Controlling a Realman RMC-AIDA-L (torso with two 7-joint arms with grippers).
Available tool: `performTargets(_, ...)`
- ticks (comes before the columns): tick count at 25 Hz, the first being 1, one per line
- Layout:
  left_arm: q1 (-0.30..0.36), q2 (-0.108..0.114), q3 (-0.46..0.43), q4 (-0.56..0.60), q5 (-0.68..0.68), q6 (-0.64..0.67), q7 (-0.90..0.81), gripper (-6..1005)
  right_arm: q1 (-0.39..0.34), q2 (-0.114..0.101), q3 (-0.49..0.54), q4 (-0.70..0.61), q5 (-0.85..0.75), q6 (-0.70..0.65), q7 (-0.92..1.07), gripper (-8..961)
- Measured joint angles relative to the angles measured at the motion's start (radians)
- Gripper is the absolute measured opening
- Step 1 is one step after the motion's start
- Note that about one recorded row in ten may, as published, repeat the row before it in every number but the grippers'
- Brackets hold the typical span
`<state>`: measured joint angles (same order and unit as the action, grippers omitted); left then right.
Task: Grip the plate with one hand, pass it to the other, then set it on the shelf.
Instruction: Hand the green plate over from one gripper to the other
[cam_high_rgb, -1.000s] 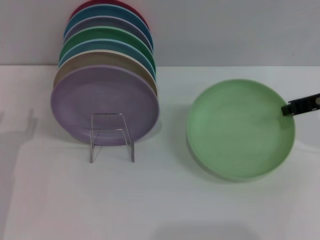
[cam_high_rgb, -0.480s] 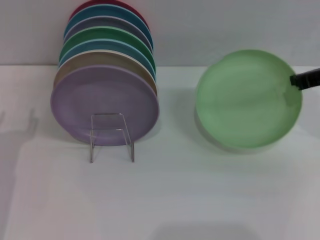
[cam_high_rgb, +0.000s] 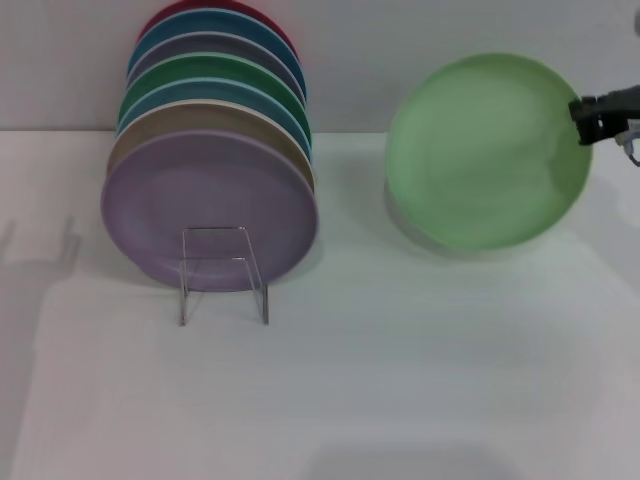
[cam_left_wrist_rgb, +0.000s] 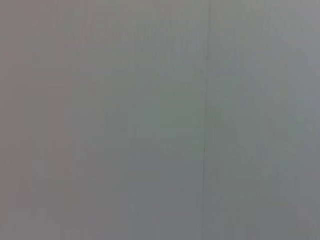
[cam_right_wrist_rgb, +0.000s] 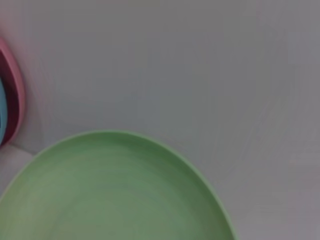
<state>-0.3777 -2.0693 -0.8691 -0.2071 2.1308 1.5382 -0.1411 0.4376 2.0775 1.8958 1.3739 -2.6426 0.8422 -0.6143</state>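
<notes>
While the right gripper (cam_high_rgb: 590, 118) pinches its right rim, the pale green plate (cam_high_rgb: 487, 150) hangs tilted above the white table (cam_high_rgb: 400, 380), well apart from the wire shelf (cam_high_rgb: 224, 272). Leaning on that shelf stands a row of plates, with a lavender plate (cam_high_rgb: 208, 208) in front. The left gripper is out of sight.

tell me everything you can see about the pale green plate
The pale green plate is round, shallow and matte, with a low raised rim. It is lifted off the white table, tilted up so its inside faces the head camera, casting a shadow below. The right end effector pinches its right edge. It touches nothing else, well apart from the racked plates.
</notes>
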Motion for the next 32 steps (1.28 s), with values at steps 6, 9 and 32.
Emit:
performTargets(6, -0.002, 0.0, 0.001, 0.0, 0.0, -0.004, 0.0, 738, -0.049, 0.004, -0.139, -0.015, 0.002, -0.223, 0.008, 16)
performTargets(9, -0.003, 0.0, 0.001, 0.0, 0.0, -0.004, 0.0, 739, -0.079, 0.006, -0.189, -0.017, 0.003, -0.315, 0.015, 16)
performTargets(32, 0.073, -0.004, 0.012, -0.024, 0.001, 0.03, -0.006, 738, -0.215, 0.003, -0.564, -0.369, 0.03, -1.301, 0.103, 16)
